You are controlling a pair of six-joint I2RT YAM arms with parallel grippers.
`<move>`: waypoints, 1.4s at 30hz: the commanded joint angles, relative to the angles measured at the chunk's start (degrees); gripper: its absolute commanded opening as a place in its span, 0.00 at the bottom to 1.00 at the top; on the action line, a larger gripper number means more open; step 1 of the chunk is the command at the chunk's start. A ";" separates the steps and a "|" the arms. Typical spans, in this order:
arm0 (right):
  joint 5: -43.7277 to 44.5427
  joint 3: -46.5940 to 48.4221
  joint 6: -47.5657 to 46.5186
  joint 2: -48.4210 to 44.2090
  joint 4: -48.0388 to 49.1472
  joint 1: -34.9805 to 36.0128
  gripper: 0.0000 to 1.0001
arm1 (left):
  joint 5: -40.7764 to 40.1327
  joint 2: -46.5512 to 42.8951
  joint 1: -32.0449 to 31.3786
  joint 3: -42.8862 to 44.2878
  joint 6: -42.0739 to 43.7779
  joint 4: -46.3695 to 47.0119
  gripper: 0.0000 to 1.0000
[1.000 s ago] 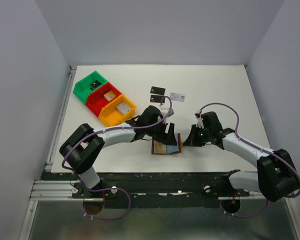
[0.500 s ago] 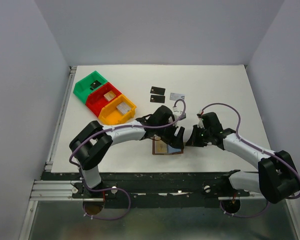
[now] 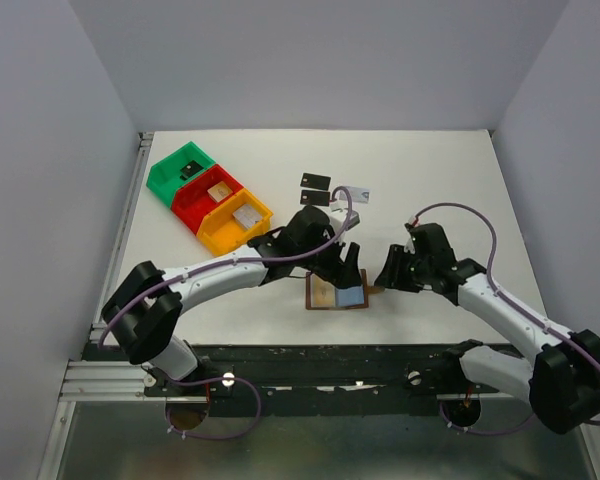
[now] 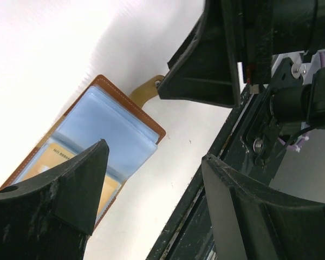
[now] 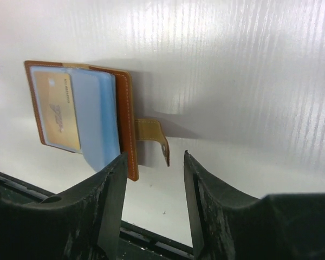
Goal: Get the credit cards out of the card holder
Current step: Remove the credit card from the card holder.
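The left fingers are spread and empty, raised well above the small brown leather bifold card holder. The right fingers are also spread and empty, with the holder's little brown closing tab between them; contact cannot be determined. The holder lies open and flat near the near edge of the white worktop, its long axis left-right and the tab pointing right. A tan-gold credit card shows in its left pocket. The left fingers appear nearer to that card.
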 commanded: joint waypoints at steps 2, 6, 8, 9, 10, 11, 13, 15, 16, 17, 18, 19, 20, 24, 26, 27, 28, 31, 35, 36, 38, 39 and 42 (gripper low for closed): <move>-3.08 0.42 -1.63 -9.56 1.01 -0.09 0.47 | -8.08 -6.87 2.00 -5.86 -4.02 2.74 0.80; -16.62 -1.09 -0.49 -13.19 10.95 0.17 0.40 | -9.76 -8.02 6.74 -11.75 -10.25 5.47 0.70; -22.25 -0.48 0.21 -11.35 13.94 0.35 0.38 | -8.80 -7.41 8.59 -14.30 -12.28 9.24 0.55; -24.54 -0.30 0.56 -9.95 15.69 0.44 0.36 | -8.45 -6.97 9.12 -15.27 -12.99 10.56 0.45; -26.13 -0.30 1.17 -8.28 17.10 0.70 0.34 | -8.36 -6.18 9.65 -15.63 -13.69 11.09 0.37; -27.19 -0.38 1.62 -7.05 18.16 0.96 0.32 | -8.44 -5.39 9.82 -15.72 -13.96 11.19 0.30; -28.60 -0.82 2.76 -4.41 20.44 2.02 0.29 | -8.53 -3.81 9.83 -15.72 -14.48 11.18 0.22; -28.95 -1.35 4.07 -1.86 22.73 3.51 0.28 | -9.23 -3.10 9.92 -16.24 -15.19 11.89 0.18; -29.04 -1.44 4.78 -0.63 25.00 4.56 0.28 | -10.02 -2.84 9.91 -16.42 -15.63 11.98 0.15; -28.96 -1.35 5.31 0.51 25.98 5.70 0.27 | -10.37 -2.57 10.00 -16.68 -15.89 12.06 0.15; -28.69 -1.26 5.49 1.92 26.77 6.58 0.27 | -10.64 -2.57 10.00 -16.86 -16.07 11.98 0.14; -27.91 -1.18 5.66 3.50 27.22 7.37 0.27 | -10.81 -2.40 10.09 -16.95 -16.16 11.98 0.13; -27.46 -1.18 5.66 4.73 27.48 7.82 0.27 | -10.82 -2.31 10.09 -17.04 -16.24 12.06 0.13; -26.85 -0.65 5.14 10.53 28.54 7.91 0.26 | -10.38 -0.99 10.00 -16.69 -16.16 12.07 0.10; -26.85 -0.39 4.87 13.95 29.24 7.91 0.26 | -10.20 -0.11 10.00 -16.86 -16.24 12.33 0.10; -26.85 -0.12 4.78 15.19 29.76 7.82 0.26 | -10.11 0.24 10.09 -17.04 -16.33 12.59 0.10; -26.85 -0.12 4.70 16.77 30.12 7.82 0.26 | -10.02 0.42 10.00 -17.13 -16.42 12.77 0.10; -25.71 -0.30 4.87 19.41 30.56 7.82 0.30 | -9.76 1.38 10.09 -17.21 -16.42 12.94 0.10; -23.33 -1.00 4.26 21.09 29.86 7.65 0.34 | -9.85 2.26 10.09 -17.39 -16.33 12.77 0.10; -23.07 -1.35 3.73 21.53 29.86 7.30 0.34 | -10.02 2.44 10.09 -17.48 -16.33 12.59 0.09; -22.89 -2.31 3.55 22.58 30.47 6.95 0.35 | -10.46 2.70 10.09 -17.83 -16.42 12.51 0.07; -22.80 -2.84 3.55 23.02 31.00 6.68 0.35 | -10.81 2.96 10.18 -17.92 -16.60 12.24 0.06; -22.63 -4.77 3.46 24.25 32.58 5.98 0.35 | -11.25 3.58 10.18 -18.35 -16.77 11.98 0.06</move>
